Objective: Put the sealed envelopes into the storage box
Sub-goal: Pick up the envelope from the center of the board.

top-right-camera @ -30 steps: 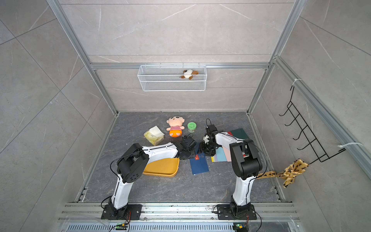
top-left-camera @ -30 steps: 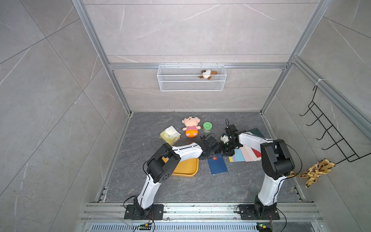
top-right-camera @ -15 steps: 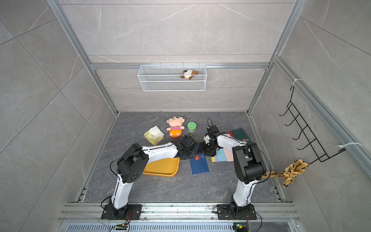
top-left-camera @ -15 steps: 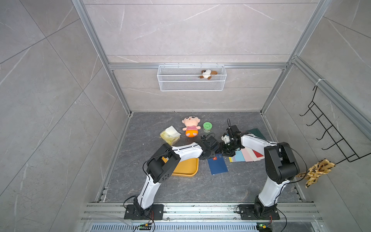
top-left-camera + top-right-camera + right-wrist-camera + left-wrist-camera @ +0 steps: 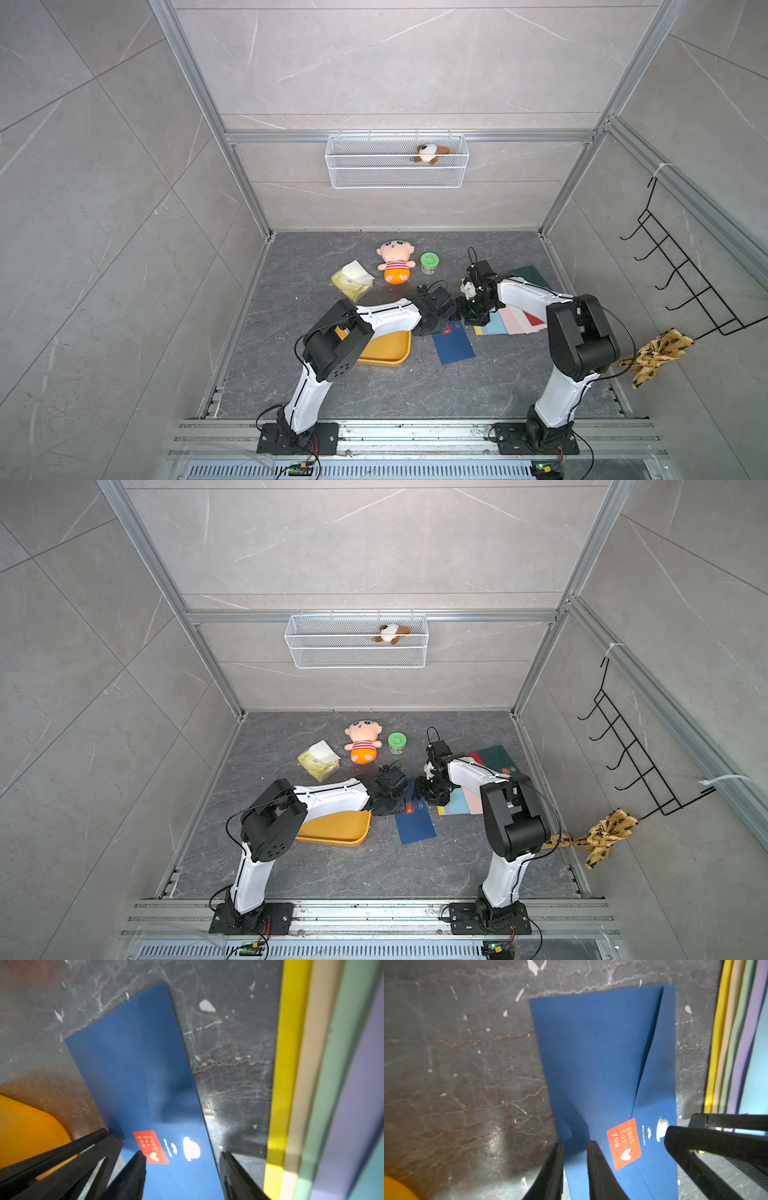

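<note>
A navy envelope point(image 5: 453, 343) point(image 5: 415, 825) with a red sticker lies flat on the floor, right of the mustard storage box point(image 5: 384, 351) point(image 5: 332, 831). My left gripper point(image 5: 575, 1144) stands narrowly open at the envelope's far end. One finger rests on the paper point(image 5: 602, 1053), the other on the floor beside its edge. My right gripper point(image 5: 182, 1153) is open wide over the same end point(image 5: 135, 1064), straddling the opposite edge. A fan of coloured envelopes point(image 5: 511, 322) point(image 5: 332, 1064) lies just to the right, and a green envelope point(image 5: 528, 274) lies behind it.
A plush doll point(image 5: 395, 264), a green jar point(image 5: 429, 262) and a yellow tissue pack point(image 5: 352, 279) sit at the back of the floor. A wire basket point(image 5: 397, 166) hangs on the rear wall. A hook rack point(image 5: 681, 286) with a patterned cloth point(image 5: 654, 355) hangs on the right wall.
The right arm's elbow has drifted slightly to the right. Both grippers stay at the navy envelope's far end, and the envelope has shifted slightly to the right and toward the front.
</note>
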### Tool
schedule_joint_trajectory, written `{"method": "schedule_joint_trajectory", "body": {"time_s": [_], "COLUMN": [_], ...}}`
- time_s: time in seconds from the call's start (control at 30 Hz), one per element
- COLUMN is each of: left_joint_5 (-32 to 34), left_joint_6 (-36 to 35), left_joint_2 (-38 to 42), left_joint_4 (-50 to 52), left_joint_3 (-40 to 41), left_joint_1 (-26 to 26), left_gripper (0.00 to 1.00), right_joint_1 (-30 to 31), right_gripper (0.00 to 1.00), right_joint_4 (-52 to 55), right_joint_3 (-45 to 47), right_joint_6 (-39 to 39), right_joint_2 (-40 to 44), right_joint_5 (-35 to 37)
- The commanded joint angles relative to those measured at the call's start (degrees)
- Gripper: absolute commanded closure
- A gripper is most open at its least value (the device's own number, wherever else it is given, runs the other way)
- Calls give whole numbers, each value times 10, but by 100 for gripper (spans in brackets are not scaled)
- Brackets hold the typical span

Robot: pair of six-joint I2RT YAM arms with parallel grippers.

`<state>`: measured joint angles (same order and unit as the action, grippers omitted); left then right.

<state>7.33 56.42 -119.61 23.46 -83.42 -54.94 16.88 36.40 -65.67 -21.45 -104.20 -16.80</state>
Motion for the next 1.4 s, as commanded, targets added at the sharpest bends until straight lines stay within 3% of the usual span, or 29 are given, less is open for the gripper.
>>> {"method": "schedule_joint_trajectory", "body": {"time_s": [0.0, 0.33, 0.7, 1.07, 1.2, 1.37], "left_joint_5": [-3, 17, -27, -56, -66, -100], "left_joint_6": [10, 4, 22, 29, 30, 31], "left_joint_2": [30, 53, 49, 24, 38, 57], "left_joint_4": [21, 13, -20, -54, -95, -218], "left_joint_3": [21, 21, 52, 57, 70, 107], "left_joint_1": [-4, -5, -6, -2, 4, 21], "left_gripper": [73, 65, 71, 71, 67, 66], "right_joint_1": [12, 25, 26, 26, 25, 21], "right_gripper": [39, 39, 39, 39, 39, 39], "right_joint_4": [29, 40, 40, 39, 28, 12], "right_joint_3": [-16, -30, -30, -31, -24, -5], "right_joint_6": [10, 13, 12, 14, 8, 0], "right_joint_2": [-16, -31, -29, -35, -30, -20], "right_joint_5": [32, 46, 43, 22, 12, -1]}}
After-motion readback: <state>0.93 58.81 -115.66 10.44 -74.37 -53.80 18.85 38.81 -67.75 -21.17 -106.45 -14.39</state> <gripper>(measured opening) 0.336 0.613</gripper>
